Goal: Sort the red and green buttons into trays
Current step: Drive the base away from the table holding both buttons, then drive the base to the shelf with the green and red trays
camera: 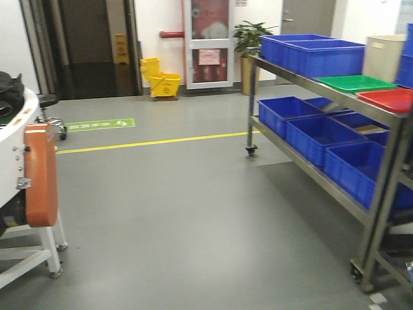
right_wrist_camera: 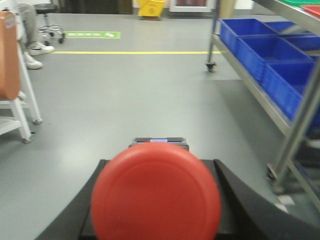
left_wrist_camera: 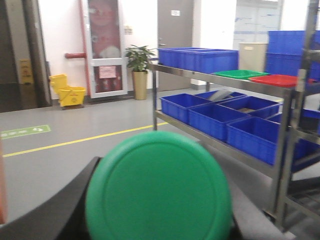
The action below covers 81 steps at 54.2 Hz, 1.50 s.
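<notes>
Grip tight: left gripper (left_wrist_camera: 160, 215) clamps green button (left_wrist_camera: 159, 185), right gripper (right_wrist_camera: 156, 215) clamps red button (right_wrist_camera: 156, 190). Roll close to rack (camera: 250, 103), match green tray (camera: 356, 83), red tray (camera: 387, 99).

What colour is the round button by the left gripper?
It's a green button, best in left wrist view.

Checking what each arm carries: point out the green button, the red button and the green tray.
green button (left_wrist_camera: 158, 187): left wrist view, middle of its cap.
red button (right_wrist_camera: 156, 192): right wrist view, middle of its cap.
green tray (camera: 356, 83): front view, bare inside floor.
</notes>
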Motion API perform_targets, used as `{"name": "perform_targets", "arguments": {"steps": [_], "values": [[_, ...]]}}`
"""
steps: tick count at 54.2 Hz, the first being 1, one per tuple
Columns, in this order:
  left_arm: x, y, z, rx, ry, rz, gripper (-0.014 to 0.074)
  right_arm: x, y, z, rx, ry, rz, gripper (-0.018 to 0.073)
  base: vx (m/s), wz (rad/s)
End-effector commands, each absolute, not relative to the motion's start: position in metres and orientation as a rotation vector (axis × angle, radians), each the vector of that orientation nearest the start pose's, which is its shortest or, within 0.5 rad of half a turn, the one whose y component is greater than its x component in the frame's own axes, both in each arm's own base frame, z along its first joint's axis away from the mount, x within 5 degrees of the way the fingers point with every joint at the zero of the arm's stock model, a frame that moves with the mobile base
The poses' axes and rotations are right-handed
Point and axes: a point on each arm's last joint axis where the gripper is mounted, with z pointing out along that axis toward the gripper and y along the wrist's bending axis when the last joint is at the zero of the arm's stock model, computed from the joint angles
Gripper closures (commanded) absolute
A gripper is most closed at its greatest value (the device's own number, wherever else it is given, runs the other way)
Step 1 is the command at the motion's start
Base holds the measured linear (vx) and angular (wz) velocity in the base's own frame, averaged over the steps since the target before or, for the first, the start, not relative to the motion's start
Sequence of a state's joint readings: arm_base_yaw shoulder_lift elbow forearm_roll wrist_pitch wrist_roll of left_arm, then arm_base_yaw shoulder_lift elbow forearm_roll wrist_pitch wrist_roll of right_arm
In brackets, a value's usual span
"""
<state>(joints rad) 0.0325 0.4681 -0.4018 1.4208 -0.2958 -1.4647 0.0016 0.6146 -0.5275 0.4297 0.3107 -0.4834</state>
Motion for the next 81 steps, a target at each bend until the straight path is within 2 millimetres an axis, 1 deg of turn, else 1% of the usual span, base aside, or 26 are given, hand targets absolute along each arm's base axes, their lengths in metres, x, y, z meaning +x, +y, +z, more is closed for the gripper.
{"name": "perform_targets", "arguments": {"steps": [1, 46, 81], "values": [[0.1027, -0.0243, 0.3282, 0.159, 1.470, -0.276, 0.0596, 0.1304, 0.0090, 0.3315, -0.129, 1.746, 0.039, 0.0568, 0.28, 0.35], [0.1027, -0.0243, 0.3282, 0.159, 1.470, -0.276, 0.0596, 0.1303, 0.0092, 0.3312, -0.131, 1.749, 0.041, 0.0568, 0.36, 0.23], [0.1027, -0.0243, 0.3282, 0.158, 1.470, -0.276, 0.0596, 0.1299, 0.0094, 0.3308, -0.133, 1.754, 0.043, 0.0568, 0.49, 0.00]]}}
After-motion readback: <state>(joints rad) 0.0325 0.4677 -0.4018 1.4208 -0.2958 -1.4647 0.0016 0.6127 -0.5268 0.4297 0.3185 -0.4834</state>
